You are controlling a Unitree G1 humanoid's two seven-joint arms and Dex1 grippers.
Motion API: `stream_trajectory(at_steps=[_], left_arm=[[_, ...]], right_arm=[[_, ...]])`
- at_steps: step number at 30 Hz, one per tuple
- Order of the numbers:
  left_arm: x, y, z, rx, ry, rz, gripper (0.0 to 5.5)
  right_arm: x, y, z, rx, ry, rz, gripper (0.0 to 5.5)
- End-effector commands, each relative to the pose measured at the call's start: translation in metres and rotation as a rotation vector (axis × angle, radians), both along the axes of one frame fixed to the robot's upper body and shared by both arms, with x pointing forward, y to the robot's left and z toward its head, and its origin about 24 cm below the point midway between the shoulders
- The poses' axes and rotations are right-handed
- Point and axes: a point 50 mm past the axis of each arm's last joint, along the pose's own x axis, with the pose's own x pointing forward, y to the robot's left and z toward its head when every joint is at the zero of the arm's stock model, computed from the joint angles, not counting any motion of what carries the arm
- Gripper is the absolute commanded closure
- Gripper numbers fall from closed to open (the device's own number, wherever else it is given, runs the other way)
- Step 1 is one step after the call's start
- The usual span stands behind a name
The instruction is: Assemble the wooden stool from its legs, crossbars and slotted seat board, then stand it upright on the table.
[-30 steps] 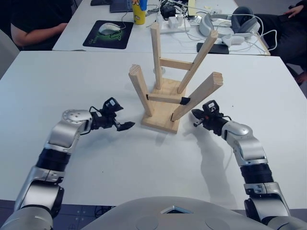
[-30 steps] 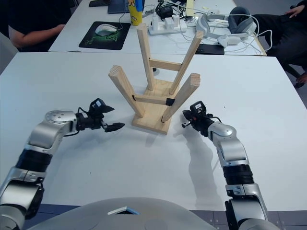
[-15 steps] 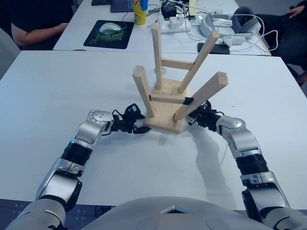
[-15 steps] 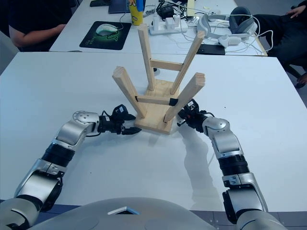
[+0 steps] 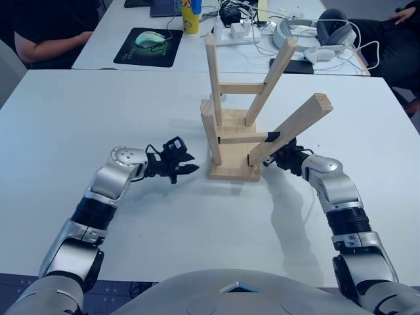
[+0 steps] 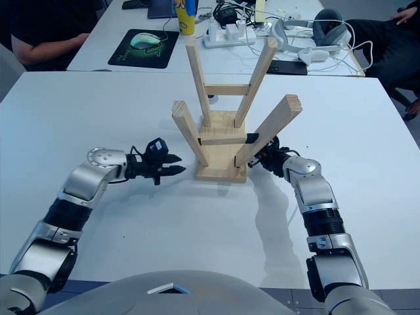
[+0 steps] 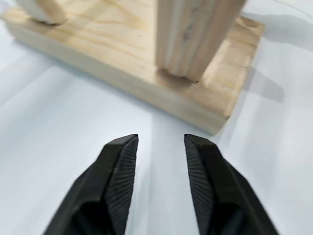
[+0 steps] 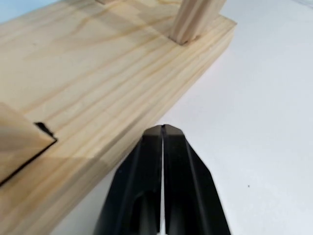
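The wooden stool stands upside down on the white table (image 5: 98, 105), its seat board (image 5: 231, 172) flat and its legs pointing up. Two far legs (image 5: 212, 65) are joined by a crossbar (image 5: 239, 87). A second crossbar (image 5: 243, 138) links the near legs (image 5: 289, 128). My left gripper (image 5: 192, 164) is open just left of the seat board (image 7: 122, 73), apart from it, with nothing between its fingertips (image 7: 122, 152). My right gripper (image 8: 163, 129) is shut, its tip at the right edge of the seat board (image 8: 98, 73), under the slanting near-right leg.
A second table behind holds a mouse pad (image 5: 147, 46), a yellow cup (image 5: 190, 16), a power strip (image 5: 236, 33), headphones (image 5: 295, 33) and a phone (image 5: 292, 65). Open white tabletop lies to the left, right and front of the stool.
The stool has turned and slid a little to the right. My left gripper has drawn back from the seat board's edge. My right gripper stayed at the board's right side.
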Motion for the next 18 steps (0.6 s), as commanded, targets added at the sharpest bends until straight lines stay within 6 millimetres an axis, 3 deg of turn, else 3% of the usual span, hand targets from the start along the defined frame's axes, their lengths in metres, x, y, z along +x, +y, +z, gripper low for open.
stream_trajectory(at_steps=[1,5,8,13,15,18], left_arm=[[0.006,0.019,0.017,-0.066,-0.065,0.099,4.54],[0.019,0.04,0.048,-0.181,-0.191,0.253,5.15],[0.025,0.041,0.075,-0.266,-0.289,0.308,5.48],[0.008,0.005,0.152,-0.533,-0.386,0.165,5.48],[0.001,-0.013,0.167,-0.597,-0.364,0.094,5.48],[-0.003,-0.034,0.17,-0.594,-0.328,0.03,5.48]], right_arm=[[0.002,-0.024,0.004,-0.04,-0.061,-0.124,5.5],[0.006,-0.036,0.02,0.032,-0.199,-0.237,5.5],[0.002,-0.044,0.027,0.066,-0.283,-0.311,5.5],[-0.006,-0.047,0.062,0.17,-0.484,-0.334,5.5],[-0.005,-0.045,0.066,0.18,-0.503,-0.326,5.5],[-0.002,-0.04,0.067,0.187,-0.501,-0.314,5.5]])
